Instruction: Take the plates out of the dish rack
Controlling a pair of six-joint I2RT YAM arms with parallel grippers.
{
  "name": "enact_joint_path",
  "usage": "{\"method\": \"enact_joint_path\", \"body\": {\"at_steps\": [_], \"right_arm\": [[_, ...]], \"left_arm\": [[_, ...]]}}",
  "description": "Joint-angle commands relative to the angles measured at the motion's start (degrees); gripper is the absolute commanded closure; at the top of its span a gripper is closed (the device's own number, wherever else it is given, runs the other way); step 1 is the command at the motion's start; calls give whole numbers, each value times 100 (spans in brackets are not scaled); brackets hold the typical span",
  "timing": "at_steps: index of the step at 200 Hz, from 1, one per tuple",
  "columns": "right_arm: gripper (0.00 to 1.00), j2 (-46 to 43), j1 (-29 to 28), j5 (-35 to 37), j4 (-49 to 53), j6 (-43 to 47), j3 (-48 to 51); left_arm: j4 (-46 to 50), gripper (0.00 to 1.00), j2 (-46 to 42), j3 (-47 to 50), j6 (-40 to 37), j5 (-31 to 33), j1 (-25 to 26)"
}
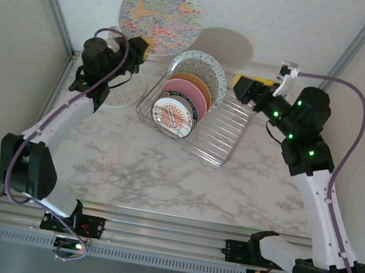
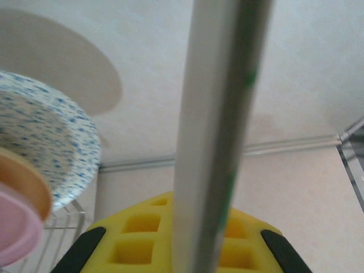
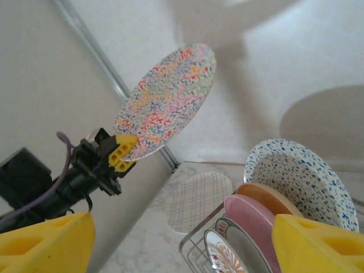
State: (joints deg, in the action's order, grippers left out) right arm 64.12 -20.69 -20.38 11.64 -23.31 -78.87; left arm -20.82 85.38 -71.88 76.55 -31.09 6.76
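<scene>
- Five plates stand on edge in the dish rack [image 1: 223, 128], leaning one behind another between the tines.
- The speckled plate [image 1: 205, 70] is at the far end, then the orange plate [image 1: 197, 86], then the pink plate [image 1: 181, 94], then a dark-rimmed plate. The sunburst plate [image 1: 172, 115] is nearest the arm bases.
- The mosaic plate [image 1: 161, 17] is out of the rack, held in the air to the rack's far left, above the counter [image 1: 161, 175].
- The left hand [image 1: 139, 47] is pinching the mosaic plate at its lower rim. In the left wrist view the rim runs up as a pale band between the yellow pads [image 2: 142, 239].
- The right hand [image 1: 237, 86] hovers at the rack's far right corner, just beside the speckled plate and touching nothing.
- Its fingers [image 3: 45, 244] are spread wide, one at each lower corner of the right wrist view, and nothing lies between them.
- A checked round mat [image 3: 199, 199] lies flat on the counter left of the rack, below the left arm.
</scene>
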Motion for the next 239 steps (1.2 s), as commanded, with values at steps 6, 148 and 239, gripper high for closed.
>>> {"method": "enact_joint_path", "body": {"at_steps": [6,148,239], "right_arm": [[17,-93,-336,137,-317,1110,204],[14,303,-1904,372,60,2401,-63],[14,409,-1921,484,153,2385,-207]], "left_arm": [[-320,100,-564,749,-57,296,-460],[-832,100,-202,2899,-361,811,-1687],[-1257,100,1245,2321,-535,430,-1767]]}}
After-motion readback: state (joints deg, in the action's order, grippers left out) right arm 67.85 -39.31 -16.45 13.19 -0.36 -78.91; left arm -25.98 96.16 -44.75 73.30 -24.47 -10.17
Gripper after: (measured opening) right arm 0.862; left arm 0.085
